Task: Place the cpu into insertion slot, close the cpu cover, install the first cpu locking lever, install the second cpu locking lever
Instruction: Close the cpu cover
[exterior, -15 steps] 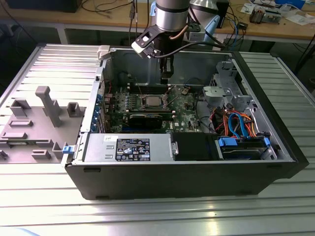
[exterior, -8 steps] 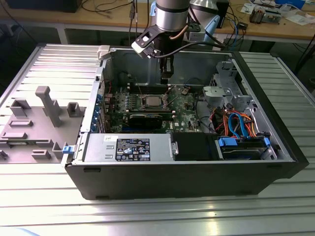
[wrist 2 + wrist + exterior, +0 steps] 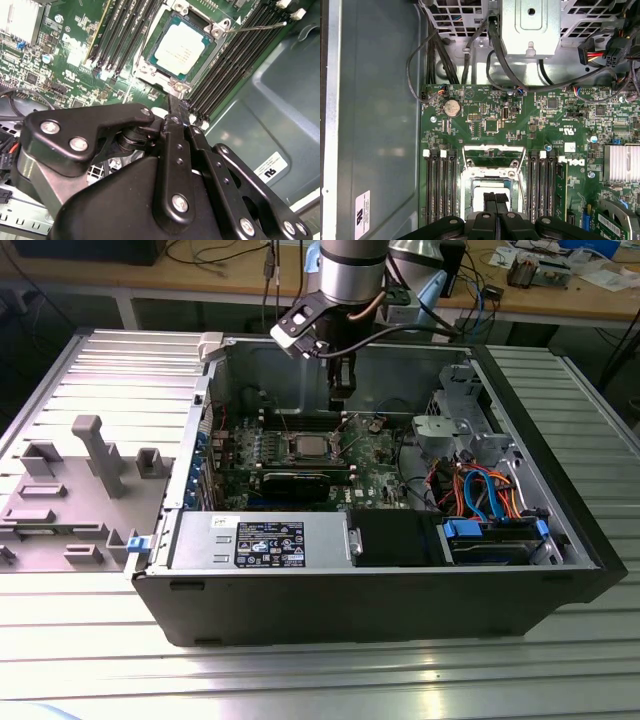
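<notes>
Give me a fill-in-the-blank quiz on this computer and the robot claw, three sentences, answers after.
1. The silvery chip lies on the ____ circuit board.
2. The claw, close to the chip, has its fingers ____.
3. Inside the case, orange and ____ cables lie at the exterior view's right.
Answers: green; shut; blue.

I observe an open black computer case [image 3: 400, 600] lying on a ribbed metal table [image 3: 300, 680], with a grey plastic fixture tray [image 3: 100, 465] just beside it on the exterior view's left. Inside I note a green motherboard [image 3: 385, 455], a labelled silver power supply [image 3: 260, 540] along the near wall, and orange and blue cables [image 3: 480, 495] toward the exterior view's right. In the first wrist view I record a coin battery [image 3: 452, 107], black memory slots [image 3: 440, 185] and a finned heatsink [image 3: 621, 162] on the board, and a grey metal drive cage [image 3: 530, 25] beyond its edge.
</notes>
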`<act>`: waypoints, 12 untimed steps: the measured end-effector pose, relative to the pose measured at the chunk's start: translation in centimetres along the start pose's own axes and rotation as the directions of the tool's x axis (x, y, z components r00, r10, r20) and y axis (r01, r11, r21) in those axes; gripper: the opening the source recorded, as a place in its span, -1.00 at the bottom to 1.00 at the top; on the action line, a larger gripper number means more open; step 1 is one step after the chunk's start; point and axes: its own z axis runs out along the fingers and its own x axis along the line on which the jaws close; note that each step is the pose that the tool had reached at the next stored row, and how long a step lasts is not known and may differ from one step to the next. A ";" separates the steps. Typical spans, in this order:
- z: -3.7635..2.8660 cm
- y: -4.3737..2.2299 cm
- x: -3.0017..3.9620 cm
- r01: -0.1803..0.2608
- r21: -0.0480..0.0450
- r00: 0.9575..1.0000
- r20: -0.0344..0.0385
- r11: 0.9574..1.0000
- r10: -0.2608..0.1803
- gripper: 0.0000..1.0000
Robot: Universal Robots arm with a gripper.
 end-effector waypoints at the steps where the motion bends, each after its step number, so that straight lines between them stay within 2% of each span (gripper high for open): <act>1: 0.00 0.16 0.00 0.000 0.000 1.000 0.000 1.000 0.000 -0.79; 12: 0.00 0.44 -0.01 0.000 0.000 1.000 0.000 1.000 0.000 -0.79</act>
